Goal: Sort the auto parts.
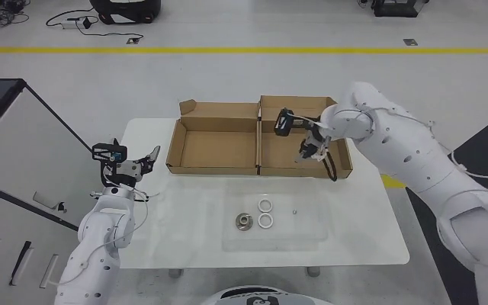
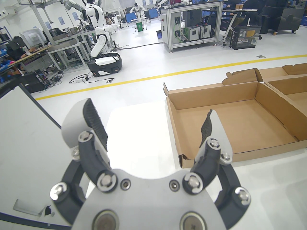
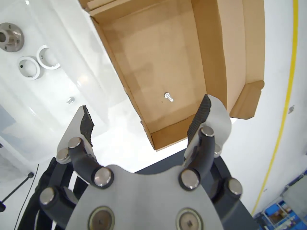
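White table (image 1: 191, 221), right box (image 3: 148, 56) with bolt (image 3: 168, 96)

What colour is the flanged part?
The flanged part is metallic grey; best in right wrist view.

R gripper (image 1: 306, 151) over right box (image 1: 278, 149), flange (image 1: 244, 221) & rings (image 1: 266, 214) on table (image 1: 183, 229)

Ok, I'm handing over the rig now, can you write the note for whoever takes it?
Left gripper: open, at the table's left edge beside the left box.
Right gripper: open, above the right box.
Done: one screw lies in the right box.
To do: metal hub, two white rings and one loose screw on the table in front of the boxes.
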`<state>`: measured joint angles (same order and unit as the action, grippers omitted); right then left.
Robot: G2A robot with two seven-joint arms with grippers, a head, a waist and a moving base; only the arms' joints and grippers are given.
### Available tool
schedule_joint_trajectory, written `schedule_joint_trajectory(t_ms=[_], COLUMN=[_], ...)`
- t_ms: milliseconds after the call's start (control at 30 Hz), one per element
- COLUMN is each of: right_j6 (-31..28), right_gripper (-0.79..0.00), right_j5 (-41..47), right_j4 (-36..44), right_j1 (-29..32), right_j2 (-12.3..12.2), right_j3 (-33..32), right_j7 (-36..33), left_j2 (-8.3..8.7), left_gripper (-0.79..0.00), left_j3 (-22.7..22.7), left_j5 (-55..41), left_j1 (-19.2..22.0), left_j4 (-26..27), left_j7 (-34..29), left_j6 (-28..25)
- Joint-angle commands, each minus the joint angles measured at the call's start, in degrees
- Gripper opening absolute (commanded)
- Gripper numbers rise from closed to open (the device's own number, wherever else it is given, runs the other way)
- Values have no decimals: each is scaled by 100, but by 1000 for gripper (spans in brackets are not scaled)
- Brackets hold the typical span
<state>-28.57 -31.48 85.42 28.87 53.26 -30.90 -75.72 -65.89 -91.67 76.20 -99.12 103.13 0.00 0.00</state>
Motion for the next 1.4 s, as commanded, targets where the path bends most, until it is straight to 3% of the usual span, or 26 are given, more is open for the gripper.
schedule_joint_trajectory(t_ms=[0, 233, 467, 1000, 1367], right_j6=[-39, -254, -455, 527, 666], right_gripper=[0, 0, 0, 0, 0], right_j5=[146, 832, 1630, 1774, 1759], right_j4=[312, 856, 1141, 1705, 1617], right_j1=[-83, -729, -1537, -945, -852], right_j2=[-187, -658, -842, -549, -473], right_j3=[175, 1107, 2116, 2116, 2116], right_j7=[39, 253, 453, -531, -670], left_j2=[0, 0, 0, 0, 0], left_gripper=[0, 0, 0, 0, 0], left_j3=[0, 0, 0, 0, 0], left_j5=[0, 0, 0, 0, 0], left_j1=[0, 0, 0, 0, 0], left_j4=[0, 0, 0, 0, 0], left_j7=[0, 0, 0, 0, 0], left_j6=[0, 0, 0, 0, 0])
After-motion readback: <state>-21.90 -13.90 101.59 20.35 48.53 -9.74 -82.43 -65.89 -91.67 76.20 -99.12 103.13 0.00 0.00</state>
